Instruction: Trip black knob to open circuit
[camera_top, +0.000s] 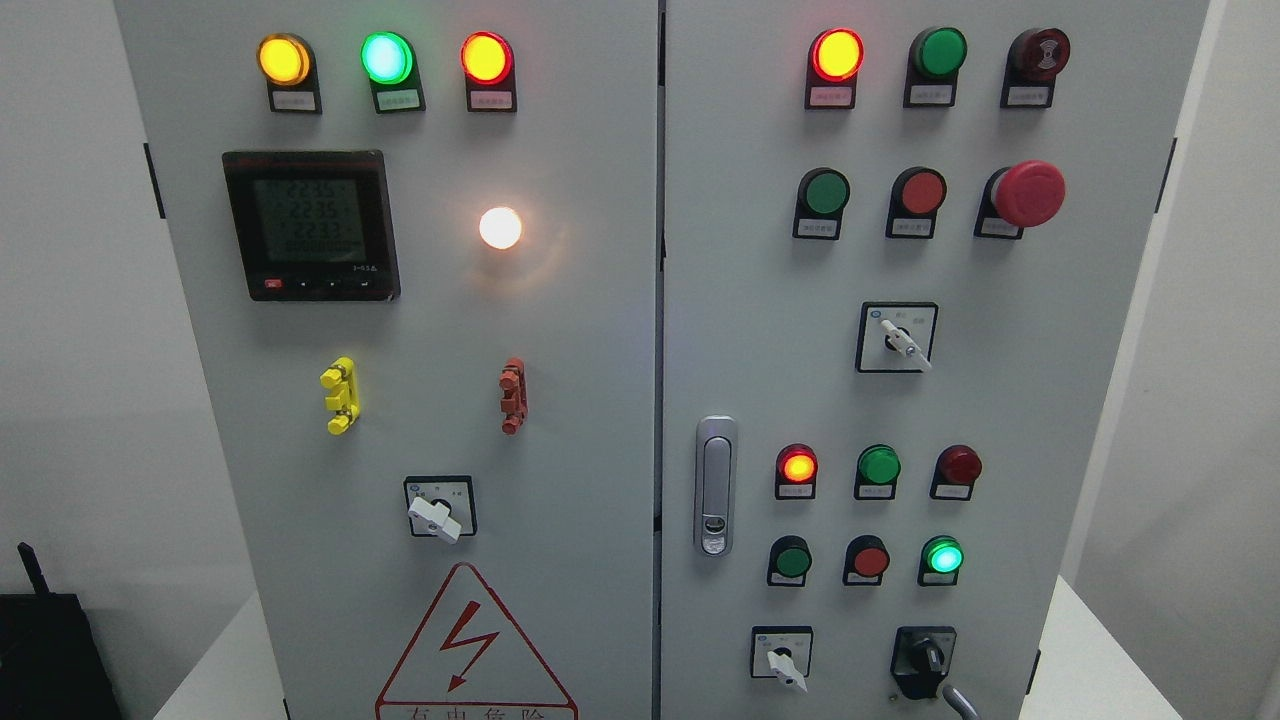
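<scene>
— Head view: where's the black knob (927, 657)?
— Low on the right door of the grey cabinet (600, 400), right of a white selector switch (784, 664).
— Any hand?
— Something grey (958, 700) shows just below the knob; whether it's fingers, and their state, I cannot tell.

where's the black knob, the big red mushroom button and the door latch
black knob (925, 659), head view, on the knob's raised grip
red mushroom button (1030, 193), head view, on the middle of its cap
door latch (715, 485), head view, on the silver handle's middle
</scene>
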